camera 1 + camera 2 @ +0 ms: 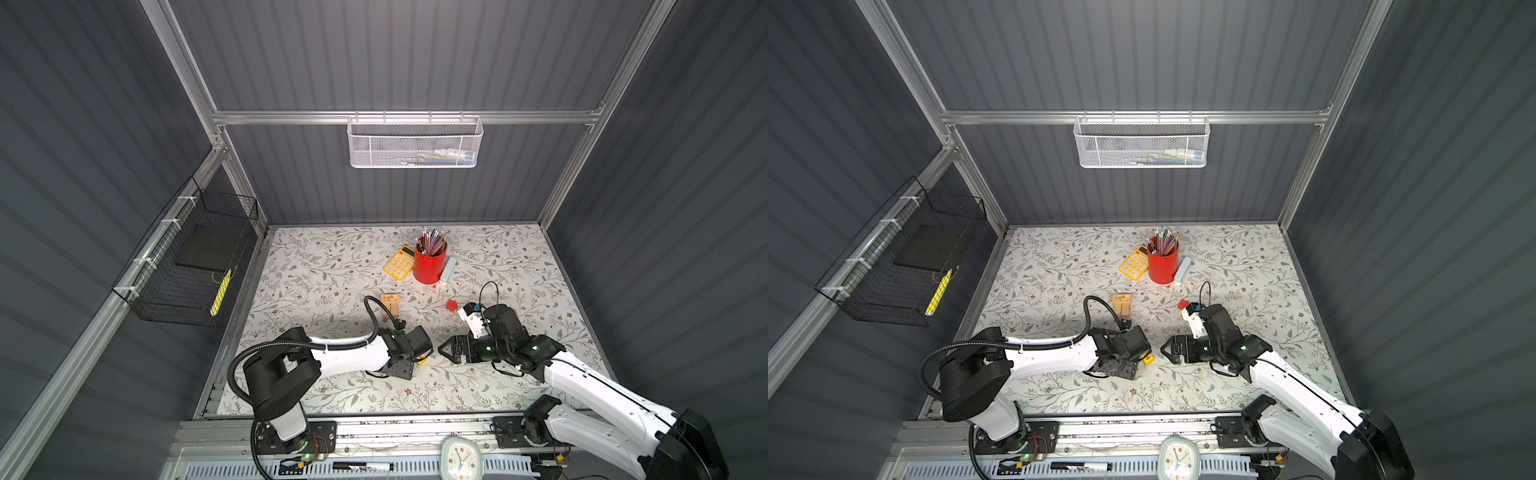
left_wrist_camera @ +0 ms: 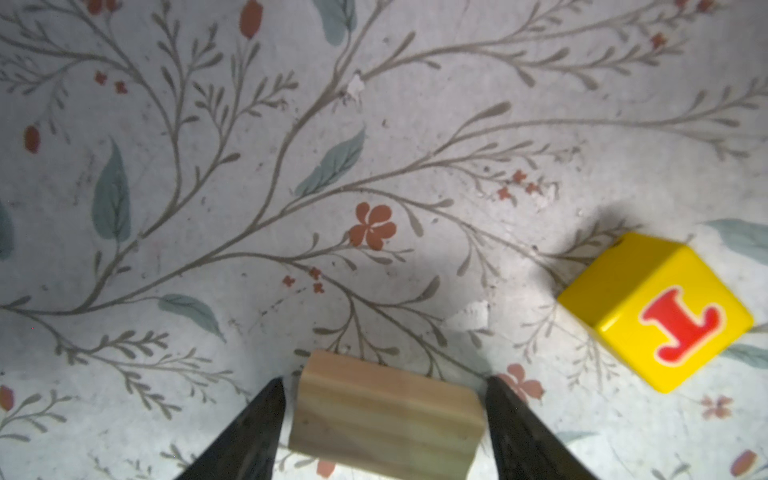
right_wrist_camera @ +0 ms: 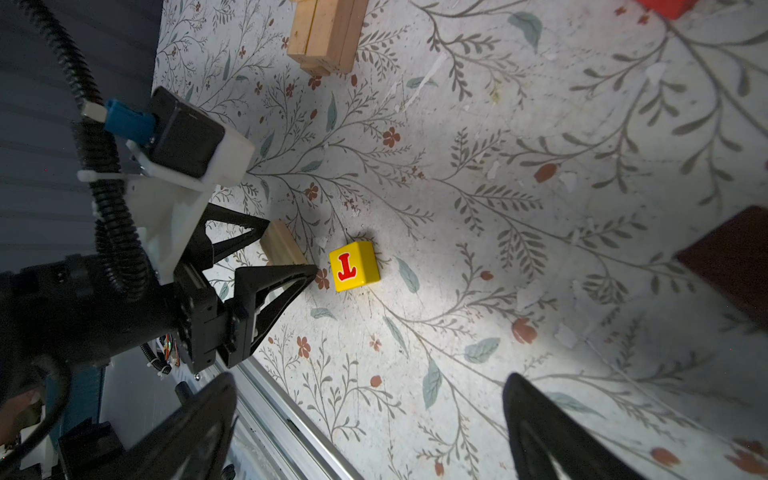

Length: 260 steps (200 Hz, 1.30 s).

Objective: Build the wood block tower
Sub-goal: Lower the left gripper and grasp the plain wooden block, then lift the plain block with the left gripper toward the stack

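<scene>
In the left wrist view a pale wooden block [image 2: 386,415] lies on the floral mat between the fingers of my left gripper [image 2: 385,379]. The fingers stand close on either side with slim gaps showing. A yellow cube with a red letter [image 2: 656,311] sits just beside it. Further back stands a small stack of pale blocks [image 1: 390,305], and a red cube [image 1: 451,305] lies to its right. My right gripper [image 3: 370,380] hovers open and empty over the mat, facing the yellow cube [image 3: 354,266]. A dark brown piece [image 3: 731,257] shows at the edge of the right wrist view.
A red pencil cup [image 1: 429,264], a yellow calculator [image 1: 399,262] and a pale blue case [image 1: 449,269] stand at the back middle. A white mesh basket [image 1: 415,143] hangs on the back rail and a black wire basket [image 1: 187,270] on the left wall. A clock [image 1: 460,459] lies at the front edge.
</scene>
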Each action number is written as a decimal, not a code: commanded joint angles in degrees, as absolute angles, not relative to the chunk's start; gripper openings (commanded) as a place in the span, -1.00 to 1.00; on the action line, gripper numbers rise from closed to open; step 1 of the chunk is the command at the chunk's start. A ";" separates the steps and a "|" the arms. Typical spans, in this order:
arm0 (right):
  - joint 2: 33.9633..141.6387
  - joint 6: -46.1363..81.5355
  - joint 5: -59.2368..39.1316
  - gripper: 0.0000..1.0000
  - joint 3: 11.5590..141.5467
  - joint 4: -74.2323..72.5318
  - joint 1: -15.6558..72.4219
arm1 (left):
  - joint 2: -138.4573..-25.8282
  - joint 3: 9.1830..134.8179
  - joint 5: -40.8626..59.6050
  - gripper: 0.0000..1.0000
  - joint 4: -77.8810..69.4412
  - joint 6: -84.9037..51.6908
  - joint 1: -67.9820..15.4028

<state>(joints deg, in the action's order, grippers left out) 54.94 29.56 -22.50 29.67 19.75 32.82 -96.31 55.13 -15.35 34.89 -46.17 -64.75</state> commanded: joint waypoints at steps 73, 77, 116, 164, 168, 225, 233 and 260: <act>56.50 29.37 -22.04 0.98 29.35 19.29 31.99 | -97.48 54.87 -14.49 0.42 39.45 -51.71 -66.45; 56.56 29.39 -22.09 0.98 29.36 19.28 31.93 | -97.34 54.62 -14.31 0.42 39.14 -52.13 -66.45; 56.60 29.32 -22.30 0.98 29.60 19.24 31.70 | -97.03 53.74 -14.02 0.32 37.64 -53.53 -66.45; 56.00 29.41 -22.08 0.98 30.15 19.64 31.45 | -94.87 54.44 -15.75 0.10 39.31 -53.09 -66.37; 55.84 29.41 -22.09 0.98 30.28 19.68 31.43 | -94.57 54.49 -16.01 0.09 39.56 -53.05 -66.36; 56.07 28.61 -23.52 0.98 34.69 21.97 29.53 | -87.24 57.92 -18.27 -0.06 43.14 -52.56 -62.42; 56.46 28.36 -24.47 0.98 35.44 23.47 29.05 | -86.37 58.69 -18.60 -0.08 43.48 -52.32 -61.28; 57.85 28.47 -25.77 0.98 37.29 23.23 27.71 | -86.51 63.10 -18.22 -0.11 44.99 -49.24 -56.96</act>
